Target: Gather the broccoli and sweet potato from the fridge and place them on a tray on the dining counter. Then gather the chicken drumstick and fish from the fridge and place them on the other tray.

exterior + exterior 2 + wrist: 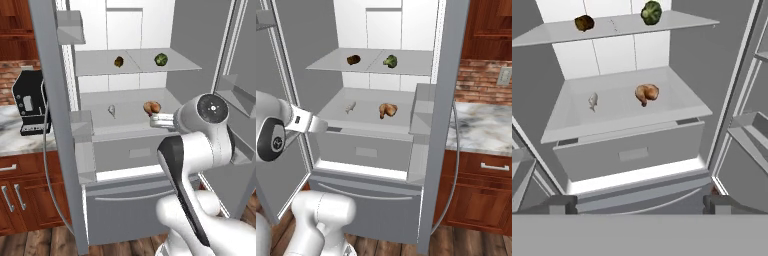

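Note:
The fridge stands open in front of me. Its upper shelf holds a brown sweet potato (118, 61) (353, 59) (584, 22) on the left and green broccoli (160, 59) (389, 61) (651, 12) on the right. One shelf lower lie a small grey fish (111, 110) (349, 106) (593, 100) and, to its right, a tan chicken drumstick (152, 107) (387, 110) (647, 93). My gripper (154, 120) (331, 129) (639, 205) is open and holds nothing. It hovers in front of the lower shelf's edge, short of the food. The trays and the dining counter are out of view.
The fridge doors (55, 125) (438, 125) swing out on both sides, with door bins (82, 130) (423, 107). A grey drawer (135, 152) (629, 152) sits under the lower shelf. A black coffee machine (30, 102) stands on the marble counter (481, 127) over wooden cabinets.

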Available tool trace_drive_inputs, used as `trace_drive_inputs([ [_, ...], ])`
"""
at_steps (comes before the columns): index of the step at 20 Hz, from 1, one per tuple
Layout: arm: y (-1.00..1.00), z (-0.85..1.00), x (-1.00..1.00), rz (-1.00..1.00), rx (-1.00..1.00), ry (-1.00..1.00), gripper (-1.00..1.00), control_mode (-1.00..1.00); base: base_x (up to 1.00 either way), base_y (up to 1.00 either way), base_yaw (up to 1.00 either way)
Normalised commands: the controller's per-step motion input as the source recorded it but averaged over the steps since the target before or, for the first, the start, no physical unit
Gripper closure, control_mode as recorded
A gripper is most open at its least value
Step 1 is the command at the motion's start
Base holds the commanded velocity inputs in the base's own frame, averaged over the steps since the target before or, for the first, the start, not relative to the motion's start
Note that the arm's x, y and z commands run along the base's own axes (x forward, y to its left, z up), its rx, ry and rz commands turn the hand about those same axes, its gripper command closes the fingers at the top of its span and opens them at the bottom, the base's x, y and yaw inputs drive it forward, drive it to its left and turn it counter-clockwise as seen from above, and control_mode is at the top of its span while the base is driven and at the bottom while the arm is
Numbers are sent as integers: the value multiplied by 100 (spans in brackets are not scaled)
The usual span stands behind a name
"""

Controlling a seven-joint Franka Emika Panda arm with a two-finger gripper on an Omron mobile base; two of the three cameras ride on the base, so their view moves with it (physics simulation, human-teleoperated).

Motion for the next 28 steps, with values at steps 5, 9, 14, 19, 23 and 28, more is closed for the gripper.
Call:
trace_drive_inputs([
  [5,-37,0,4,0,0,1,-100,-100,0,0,0],
  [9,-29,0,8,0,0,5,-100,-100,0,0,0],
  [14,-24,0,0,5,0,11,-100,-100,0,0,0],
  [19,-11,0,2,3,0,13,-100,-100,0,0,0],
  [23,-4,0,4,0,0,10,-100,-100,0,0,0],
  [28,-1,0,2,3,0,9,-100,-100,0,0,0],
])
